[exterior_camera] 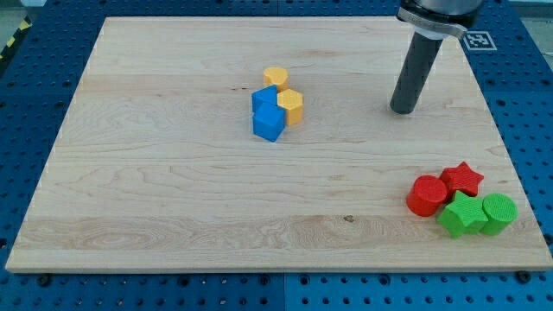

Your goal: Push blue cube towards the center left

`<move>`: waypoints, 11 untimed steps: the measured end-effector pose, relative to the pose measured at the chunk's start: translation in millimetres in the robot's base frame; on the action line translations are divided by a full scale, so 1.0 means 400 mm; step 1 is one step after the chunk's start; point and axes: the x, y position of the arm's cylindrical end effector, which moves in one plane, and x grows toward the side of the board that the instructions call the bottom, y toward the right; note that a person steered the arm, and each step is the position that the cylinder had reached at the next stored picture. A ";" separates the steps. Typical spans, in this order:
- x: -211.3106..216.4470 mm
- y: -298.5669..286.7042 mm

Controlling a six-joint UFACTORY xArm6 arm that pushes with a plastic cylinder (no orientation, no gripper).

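The blue cube (269,123) sits near the middle of the wooden board (173,190), at the lower edge of a small cluster. Touching it above is another blue block (263,99). A yellow hexagonal block (291,106) touches the cluster on the right, and a yellow block (276,78) sits at its top. My tip (402,111) rests on the board well to the right of the cluster, roughly level with the blue cube, not touching any block.
At the view's lower right stand a red cylinder (425,195), a red star (462,179), a green star-like block (460,215) and a green cylinder (498,212), close together near the board's right edge.
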 end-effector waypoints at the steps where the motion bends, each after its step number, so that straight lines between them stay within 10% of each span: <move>1: 0.003 -0.001; 11: 0.029 -0.827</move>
